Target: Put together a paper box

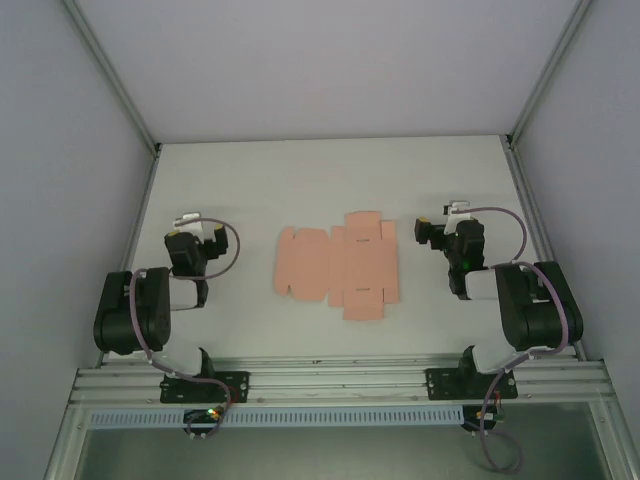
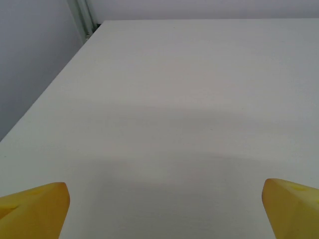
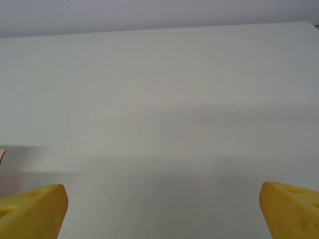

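Left gripper [image 2: 164,214]: yellow fingers spread wide, holding nothing. Right gripper [image 3: 162,211]: likewise spread wide, empty. Paper box [image 1: 338,266]: salmon-pink die-cut sheet, apparently still flat, lying on white table [image 1: 330,170] between both arms, touching neither.

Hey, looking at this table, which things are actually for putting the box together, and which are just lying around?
For the job:
paper box, a flat pink die-cut sheet between the arms
left claw, open
right claw, open

Just there:
table
metal rail at the near edge
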You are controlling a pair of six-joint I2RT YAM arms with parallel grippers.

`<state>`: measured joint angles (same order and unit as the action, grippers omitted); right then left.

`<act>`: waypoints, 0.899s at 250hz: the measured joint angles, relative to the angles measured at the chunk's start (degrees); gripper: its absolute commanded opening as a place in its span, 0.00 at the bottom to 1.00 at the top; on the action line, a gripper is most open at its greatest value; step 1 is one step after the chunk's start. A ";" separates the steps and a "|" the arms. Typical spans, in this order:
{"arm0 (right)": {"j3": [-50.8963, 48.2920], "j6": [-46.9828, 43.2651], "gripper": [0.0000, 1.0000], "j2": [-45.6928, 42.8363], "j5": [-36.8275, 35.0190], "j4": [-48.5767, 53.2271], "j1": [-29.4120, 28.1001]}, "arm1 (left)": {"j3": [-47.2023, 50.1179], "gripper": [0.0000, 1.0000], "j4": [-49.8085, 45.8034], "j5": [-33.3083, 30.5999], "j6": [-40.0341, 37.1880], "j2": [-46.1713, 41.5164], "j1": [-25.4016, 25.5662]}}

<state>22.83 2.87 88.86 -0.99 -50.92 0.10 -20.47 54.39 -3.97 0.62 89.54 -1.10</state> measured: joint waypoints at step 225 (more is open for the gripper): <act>0.00 -0.15 1.00 0.00 0.24 0.02 0.00 | -0.81 1.00 -1.79 6.36 -0.68 0.00 -0.50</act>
<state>22.83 2.72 88.86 -0.75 -50.89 0.10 -21.28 52.60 2.39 -0.05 89.54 -1.61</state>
